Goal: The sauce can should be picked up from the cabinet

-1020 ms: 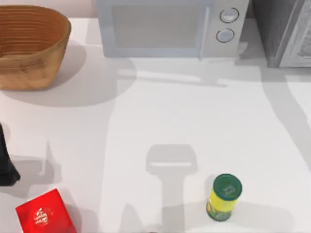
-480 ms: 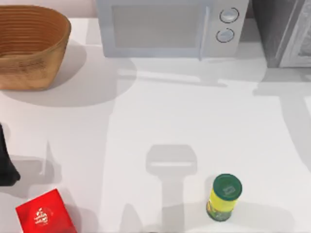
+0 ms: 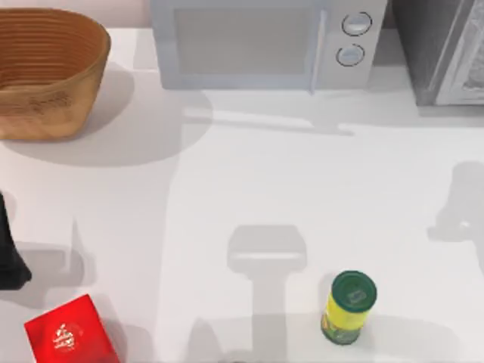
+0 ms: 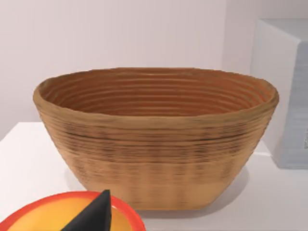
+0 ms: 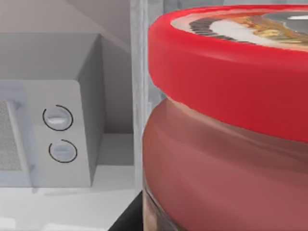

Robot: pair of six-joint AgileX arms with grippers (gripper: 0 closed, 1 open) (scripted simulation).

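From above, the cabinet stood at one o'clock on the table, right of the microwave; the left arm sat parked at nine o'clock. In the left wrist view a woven basket stood ahead. In the right wrist view the sauce can loomed close against the cabinet; whether the jaws held it, I cannot tell.

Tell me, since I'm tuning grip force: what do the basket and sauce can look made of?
The basket looks woven wicker or coiled fibre: matte tan, ridged in rings. The sauce can looks like smooth glass, with a glossy red lid rim.
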